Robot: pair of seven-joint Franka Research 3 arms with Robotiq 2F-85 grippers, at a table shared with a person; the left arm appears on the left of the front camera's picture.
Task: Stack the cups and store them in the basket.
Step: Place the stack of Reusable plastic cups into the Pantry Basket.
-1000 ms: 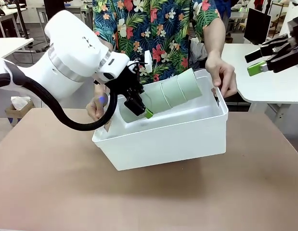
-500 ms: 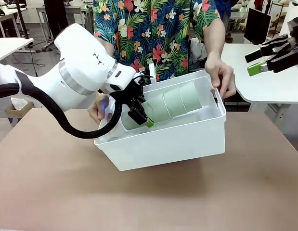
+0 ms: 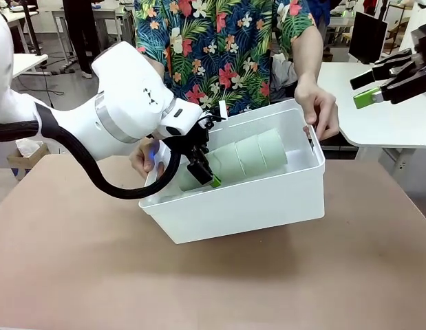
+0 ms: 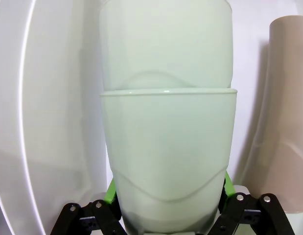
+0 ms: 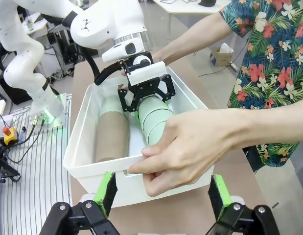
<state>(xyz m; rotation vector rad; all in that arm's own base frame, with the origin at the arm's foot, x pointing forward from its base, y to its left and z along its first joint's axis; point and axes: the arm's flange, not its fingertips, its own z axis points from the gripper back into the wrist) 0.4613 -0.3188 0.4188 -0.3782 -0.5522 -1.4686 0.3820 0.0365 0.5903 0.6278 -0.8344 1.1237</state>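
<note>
A stack of pale mint green cups (image 3: 248, 152) lies on its side inside the white basket (image 3: 268, 199). My left gripper (image 3: 207, 172) is shut on the stack's narrow end. In the left wrist view the green cups (image 4: 168, 147) sit between my green pads (image 4: 112, 196), with a tan-brown cup (image 4: 288, 98) beside them. The right wrist view shows the tan-brown cup (image 5: 112, 134) lying next to the green stack (image 5: 153, 117) in the basket (image 5: 82, 132). My right gripper (image 3: 364, 88) hangs open in the air at the upper right, apart from the basket.
A person at the far side holds the basket tilted, one hand (image 3: 319, 103) on its right rim and the other hand (image 3: 145, 155) at its left end. The brown table (image 3: 213, 282) spreads in front. A white table (image 3: 385, 117) stands at the right.
The stack and my left gripper have sunk lower into the basket. The basket stays at about the same height. The right arm has not moved.
</note>
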